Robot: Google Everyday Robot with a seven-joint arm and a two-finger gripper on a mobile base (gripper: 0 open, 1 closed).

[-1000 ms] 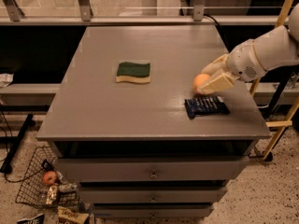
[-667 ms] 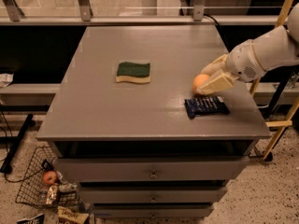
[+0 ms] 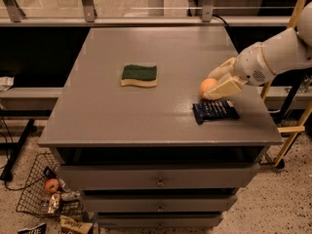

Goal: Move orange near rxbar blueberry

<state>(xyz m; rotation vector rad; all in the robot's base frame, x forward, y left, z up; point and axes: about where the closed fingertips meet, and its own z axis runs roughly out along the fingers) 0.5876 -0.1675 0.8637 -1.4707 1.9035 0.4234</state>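
The orange [image 3: 206,86] is a small round fruit on the grey table [image 3: 146,116], near its right side. My gripper [image 3: 215,84] comes in from the right on a white arm, with its cream fingers [image 3: 223,87] right beside the orange. The rxbar blueberry [image 3: 215,111] is a flat dark navy wrapper with white lettering. It lies flat just in front of the orange and the gripper, close to the table's front right corner.
A green and yellow sponge [image 3: 139,75] lies at the middle of the table. Drawers run below the table's front edge. A wire basket [image 3: 46,194] on the floor at the lower left holds a reddish apple [image 3: 51,185] and wrappers. A wooden frame [image 3: 295,72] stands at the right.
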